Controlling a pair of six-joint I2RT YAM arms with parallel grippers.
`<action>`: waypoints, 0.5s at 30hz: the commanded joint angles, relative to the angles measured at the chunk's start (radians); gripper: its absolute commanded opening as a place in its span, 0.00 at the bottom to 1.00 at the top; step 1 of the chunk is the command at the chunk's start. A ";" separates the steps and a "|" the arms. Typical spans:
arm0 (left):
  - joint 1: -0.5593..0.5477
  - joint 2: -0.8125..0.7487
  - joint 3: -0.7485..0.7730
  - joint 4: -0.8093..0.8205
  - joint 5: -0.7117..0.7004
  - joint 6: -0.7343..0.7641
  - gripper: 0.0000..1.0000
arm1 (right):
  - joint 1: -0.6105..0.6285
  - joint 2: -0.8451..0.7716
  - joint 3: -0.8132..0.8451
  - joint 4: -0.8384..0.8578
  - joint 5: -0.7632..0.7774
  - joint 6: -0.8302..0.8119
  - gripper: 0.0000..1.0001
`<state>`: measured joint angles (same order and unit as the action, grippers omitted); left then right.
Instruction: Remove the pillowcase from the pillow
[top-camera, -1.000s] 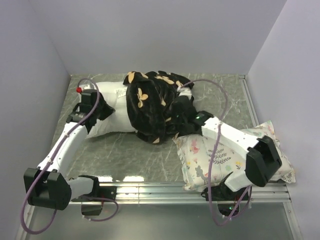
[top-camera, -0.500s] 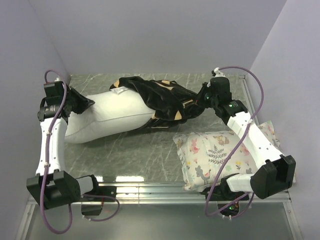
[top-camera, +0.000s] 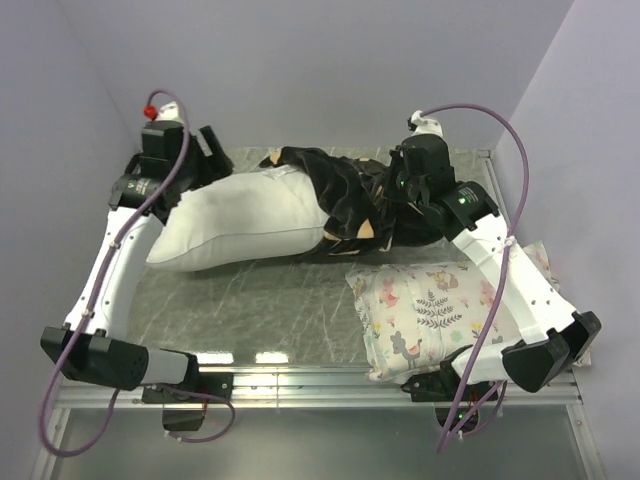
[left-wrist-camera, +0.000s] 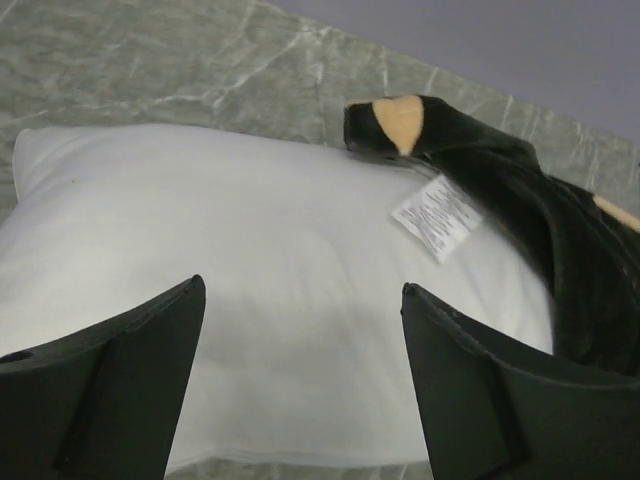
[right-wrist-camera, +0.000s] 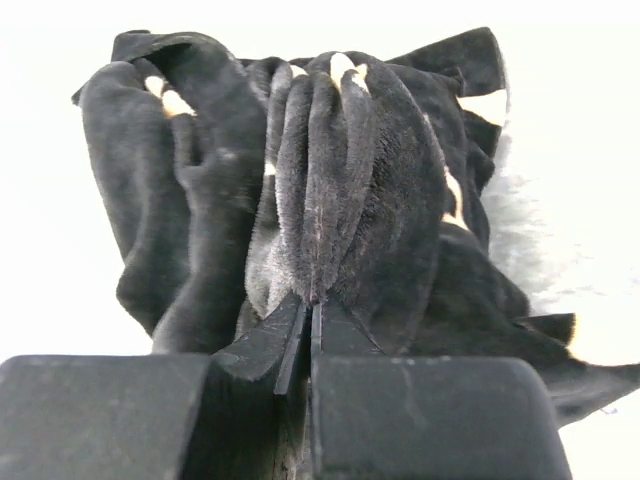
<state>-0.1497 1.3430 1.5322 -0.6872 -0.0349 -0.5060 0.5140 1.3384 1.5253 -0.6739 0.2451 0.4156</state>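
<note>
The plain white pillow (top-camera: 240, 220) lies across the far half of the table, most of it bare. The black plush pillowcase (top-camera: 345, 190) with tan motifs is bunched over its right end. My left gripper (top-camera: 207, 152) hovers at the pillow's far left end, open, with nothing between its fingers. In the left wrist view its jaws (left-wrist-camera: 302, 290) stand wide above the pillow (left-wrist-camera: 250, 260), with a white label (left-wrist-camera: 437, 217) and the pillowcase (left-wrist-camera: 560, 230) beyond. My right gripper (top-camera: 397, 188) is shut on a fold of the pillowcase (right-wrist-camera: 340, 170), the jaws (right-wrist-camera: 312, 300) pinching the plush.
A smaller floral-print pillow (top-camera: 440, 300) lies at the near right, under the right arm. The grey marbled table (top-camera: 280, 300) is boxed in by walls on the left, back and right. A metal rail (top-camera: 330, 375) runs along the near edge.
The left gripper let go of the pillow's left end, opened, and moved toward the back wall. The pillowcase has slid further right, baring more of the pillow.
</note>
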 joint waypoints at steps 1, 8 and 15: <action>-0.199 -0.057 0.049 -0.098 -0.288 0.037 0.87 | 0.032 0.011 0.145 -0.029 0.120 -0.037 0.00; -0.514 -0.165 -0.197 -0.055 -0.428 -0.061 0.89 | 0.066 0.076 0.352 -0.122 0.171 -0.069 0.00; -0.574 -0.087 -0.284 0.099 -0.490 -0.008 0.99 | 0.084 0.119 0.450 -0.173 0.180 -0.086 0.00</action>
<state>-0.7155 1.2316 1.2598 -0.6983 -0.4450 -0.5365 0.5903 1.4815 1.8893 -0.9188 0.3592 0.3534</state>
